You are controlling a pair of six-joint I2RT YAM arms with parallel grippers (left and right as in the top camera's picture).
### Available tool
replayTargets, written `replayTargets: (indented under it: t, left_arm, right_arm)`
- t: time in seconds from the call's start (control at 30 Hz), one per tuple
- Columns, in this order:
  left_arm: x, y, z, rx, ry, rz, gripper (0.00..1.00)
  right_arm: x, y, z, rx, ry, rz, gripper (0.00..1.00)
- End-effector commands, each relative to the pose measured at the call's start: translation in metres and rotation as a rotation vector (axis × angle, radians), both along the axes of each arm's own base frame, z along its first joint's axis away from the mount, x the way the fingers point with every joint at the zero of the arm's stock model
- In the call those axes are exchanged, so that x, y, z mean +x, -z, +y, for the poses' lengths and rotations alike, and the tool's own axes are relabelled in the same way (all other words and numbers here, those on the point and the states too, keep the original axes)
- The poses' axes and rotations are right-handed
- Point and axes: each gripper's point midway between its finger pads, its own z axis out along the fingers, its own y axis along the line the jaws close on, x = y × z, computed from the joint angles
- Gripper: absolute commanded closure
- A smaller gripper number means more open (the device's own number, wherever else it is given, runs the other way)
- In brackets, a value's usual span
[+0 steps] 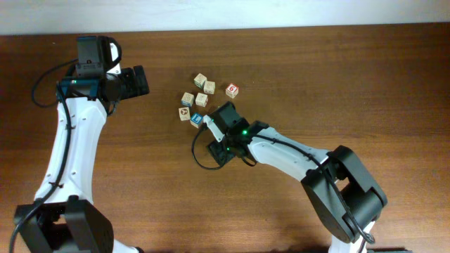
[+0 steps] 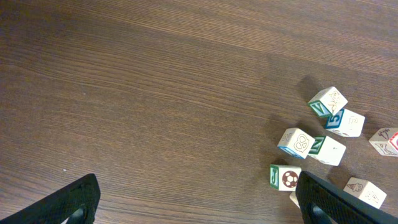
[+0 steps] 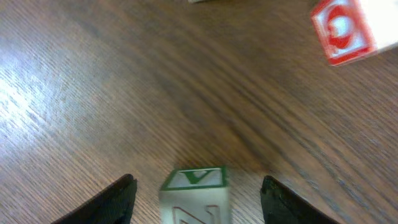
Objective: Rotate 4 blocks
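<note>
Wooden blocks [image 1: 202, 100] in loose cluster, rotation judged barely begun: right gripper [image 3: 196, 200] open-jawed astride green-faced block [image 3: 194, 179], not touching; left gripper [image 2: 199, 200] open, empty.

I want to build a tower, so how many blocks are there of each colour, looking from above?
Blue-topped block: 1
Red-bordered block: 1
Block with red marks: 1
Plain pale blocks: 4
Total in plain view: 7, with at least one more under the right gripper
</note>
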Motion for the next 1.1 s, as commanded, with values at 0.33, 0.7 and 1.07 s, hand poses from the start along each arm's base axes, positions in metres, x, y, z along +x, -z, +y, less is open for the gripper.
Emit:
replayTargets:
  t: [0.33,0.7,1.07]
  left_arm:
    - [0.003,-0.002,0.003,0.002,-0.019,-0.006,0.01]
    - [0.003,-0.002,0.003,0.002,-0.019,-0.006,0.01]
    - [0.003,-0.002,0.003,0.001,-0.019,-0.006,0.01]
  right_arm:
    - [0.033,-0.032,-0.095,-0.085,0.783,0.055,0.66]
    - [0.044,-0.028,-0.092,0.127,0.69,0.25,0.34]
    - [0.02,0.001,-0.082,0.031,0.694,0.254,0.51]
